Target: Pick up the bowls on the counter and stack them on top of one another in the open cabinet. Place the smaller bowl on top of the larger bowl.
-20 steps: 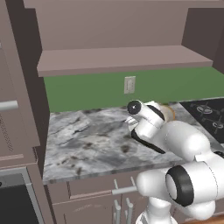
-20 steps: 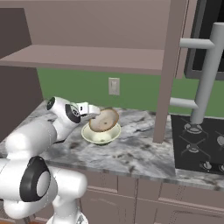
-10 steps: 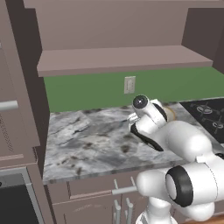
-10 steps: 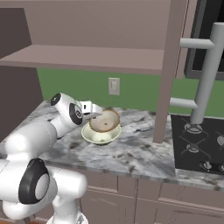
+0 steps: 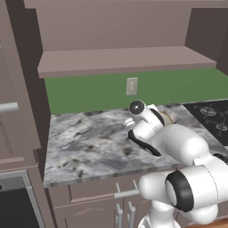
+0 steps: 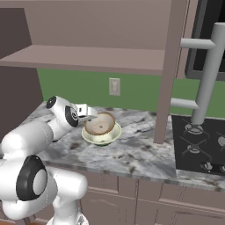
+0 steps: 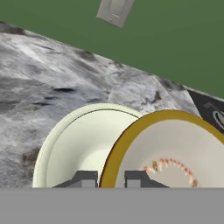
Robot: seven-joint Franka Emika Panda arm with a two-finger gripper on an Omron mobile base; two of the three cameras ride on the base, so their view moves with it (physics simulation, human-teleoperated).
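- Hand (image 7: 110, 179) pinching the smaller bowl (image 6: 99, 124) by its brown rim, one finger on each side.
- It hangs tilted just over the larger bowl (image 6: 104, 136), which sits on the bench (image 6: 132, 154) near the wall outlet (image 6: 114, 86).

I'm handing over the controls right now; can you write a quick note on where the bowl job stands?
Pincer: shut on the small bowl's rim, one finger each side.
Small bowl: held tilted just above the large bowl; whether they touch is unclear.
Large bowl: on the counter, below the open cabinet.
Done: small bowl gripped.
Left: neither bowl is on the cabinet shelf yet; the large one must go in first, with the small one on top.
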